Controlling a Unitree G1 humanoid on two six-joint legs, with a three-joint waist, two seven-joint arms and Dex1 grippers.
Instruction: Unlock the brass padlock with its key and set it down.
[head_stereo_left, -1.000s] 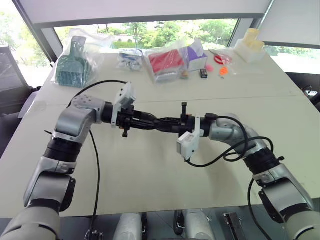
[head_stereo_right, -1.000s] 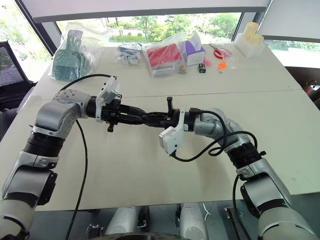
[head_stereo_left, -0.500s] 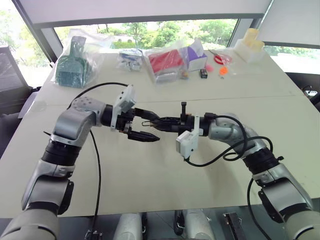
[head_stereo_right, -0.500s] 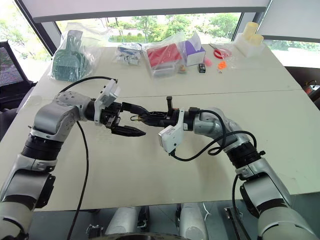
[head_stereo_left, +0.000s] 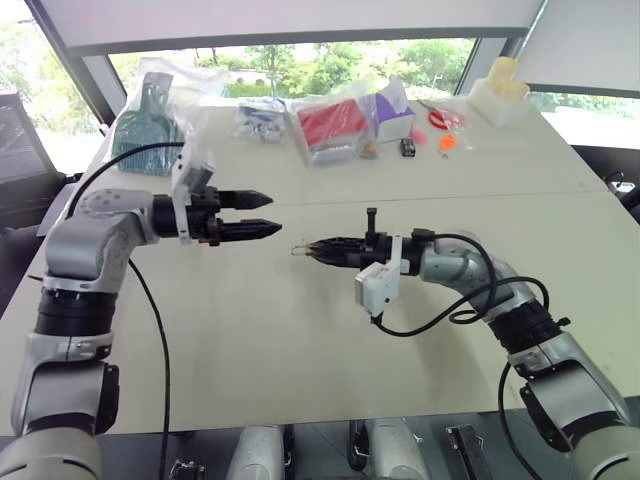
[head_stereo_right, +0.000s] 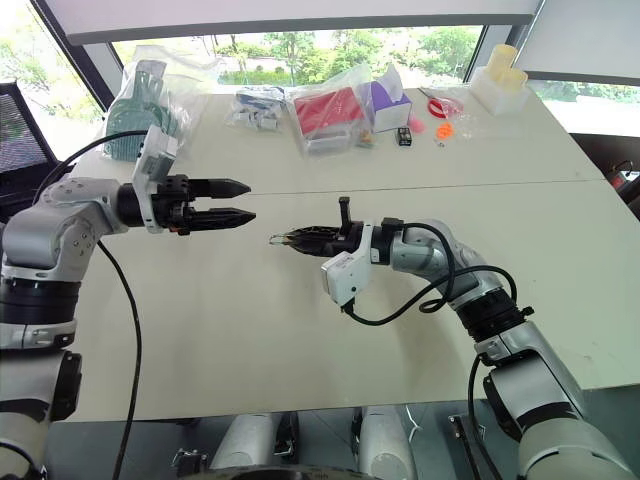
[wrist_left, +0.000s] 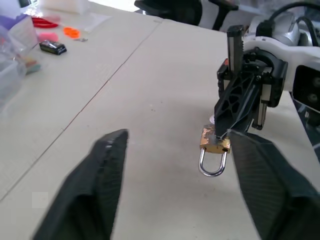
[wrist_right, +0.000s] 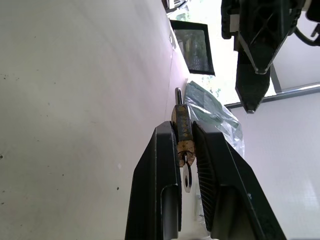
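Note:
The small brass padlock (wrist_left: 215, 142) hangs above the white table (head_stereo_left: 300, 340), pinched by its body in my right gripper (head_stereo_left: 312, 247), which is shut on it. Its silvery shackle (wrist_left: 212, 165) sticks out to the left. A small silvery key piece (wrist_right: 186, 176) sticks out of the lock's end between the fingers (wrist_right: 165, 165). My left gripper (head_stereo_left: 272, 215) stands open and holds nothing. It points at the padlock from the left, a short gap away.
Along the table's far side lie a bagged green item (head_stereo_left: 150, 125), a bagged red box (head_stereo_left: 330, 125), a purple box (head_stereo_left: 392, 110), a small black box (head_stereo_left: 408, 147), red scissors (head_stereo_left: 440, 118) and a white container (head_stereo_left: 500, 95).
The left gripper, shut at the padlock earlier, has opened and drawn back to the left and slightly up. The right gripper has kept still with the padlock.

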